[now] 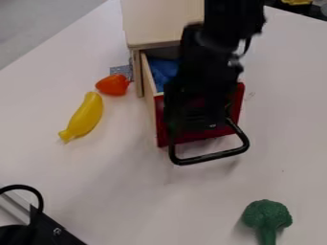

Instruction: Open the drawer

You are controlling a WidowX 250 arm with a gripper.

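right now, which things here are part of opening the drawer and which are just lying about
For the job:
- red-fronted drawer, partly open
- its black handle
- wooden cabinet
- gripper, at the drawer front

Just lying about:
- yellow banana
- red-orange toy
- green broccoli
- blue item inside the drawer

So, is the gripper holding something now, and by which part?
That cannot be told: the black gripper is at the red drawer front, near the black handle, and hides any hold.
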